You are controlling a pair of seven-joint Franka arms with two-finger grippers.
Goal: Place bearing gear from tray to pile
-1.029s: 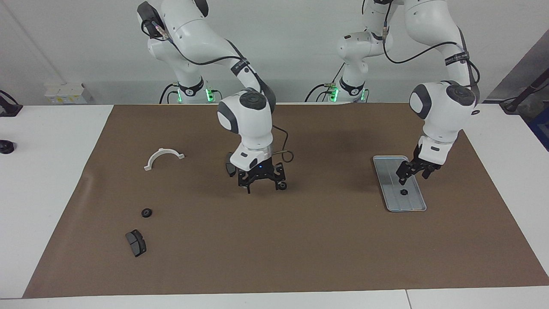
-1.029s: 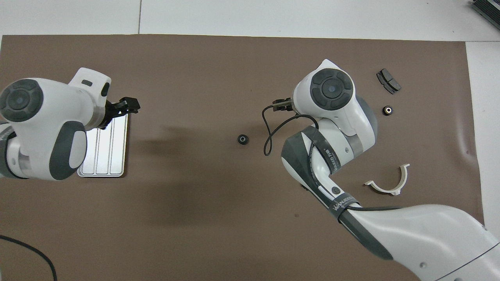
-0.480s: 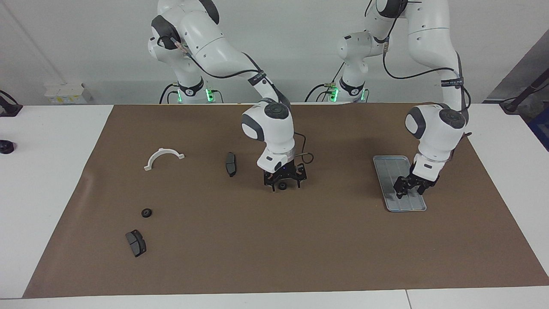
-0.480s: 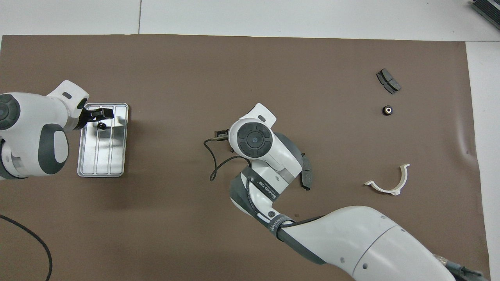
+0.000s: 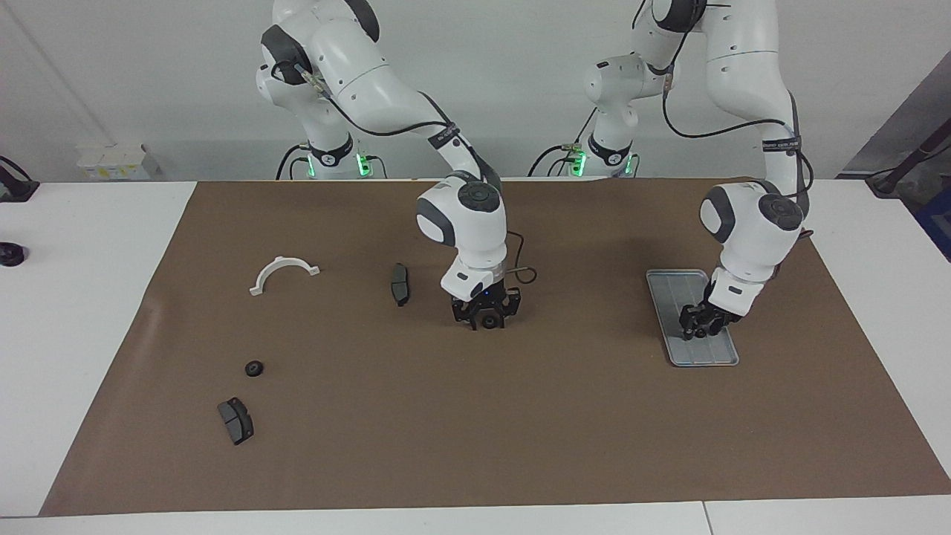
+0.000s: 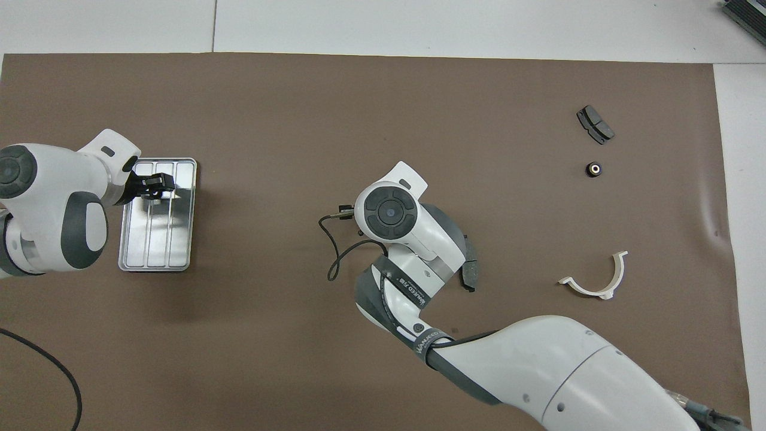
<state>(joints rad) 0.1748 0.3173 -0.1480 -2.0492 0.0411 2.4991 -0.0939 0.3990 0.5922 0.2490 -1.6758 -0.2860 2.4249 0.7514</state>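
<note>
Closing on gears with both hands: our left hand point(image 5: 699, 328) is closing around the one down on the tray point(image 5: 672, 293), our right hand point(image 5: 487, 321) another mid-table. Lift straight up, no dragging.

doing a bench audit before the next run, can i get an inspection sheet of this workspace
surface: brown mat over a white table.
job's things: silver tray at the left arm's end; one black gear at the right arm's end; another gear beside a brake pad.
clutter: two brake pads; white curved bracket.
grippers: left gripper low in the tray; right gripper down around the mid-mat gear.
cables: black loop at the right wrist; black cable on the mat.
surroundings: white wall; small white box.
</note>
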